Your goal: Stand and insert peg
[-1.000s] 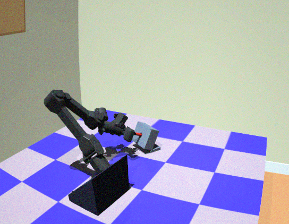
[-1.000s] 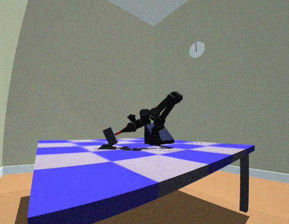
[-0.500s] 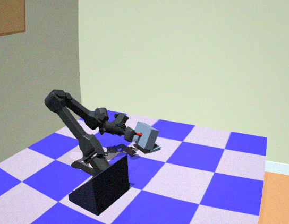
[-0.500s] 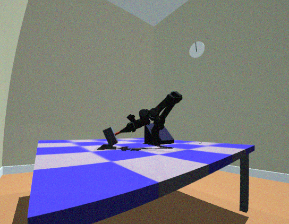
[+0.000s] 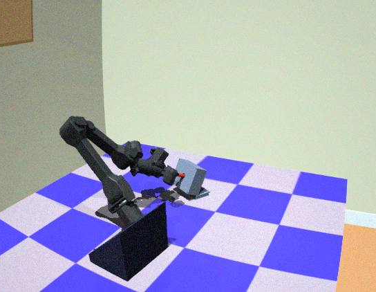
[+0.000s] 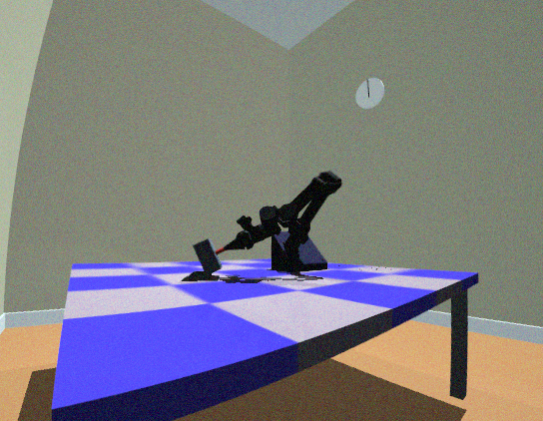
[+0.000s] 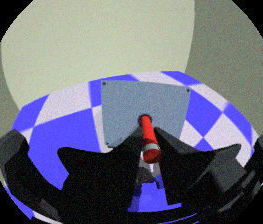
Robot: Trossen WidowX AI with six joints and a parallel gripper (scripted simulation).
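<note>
End effector (image 5: 176, 175) (image 6: 229, 247) (image 7: 147, 129) around red peg (image 5: 181, 175) (image 6: 220, 250) (image 7: 148, 132)

Wall clock (image 6: 370, 93) w/ dark hand.

It looks like a plain room, its exact kind unclear, with a wall clock (image 6: 370, 93), pale skirting (image 5: 363, 219) (image 6: 510, 333), an orange-tan floor (image 5: 356, 257) (image 6: 405, 359) and a blue-and-white checkered tabletop (image 5: 236, 228) (image 6: 141, 334) (image 7: 62, 145) bearing a robot arm (image 5: 95, 160) (image 6: 310, 200).
</note>
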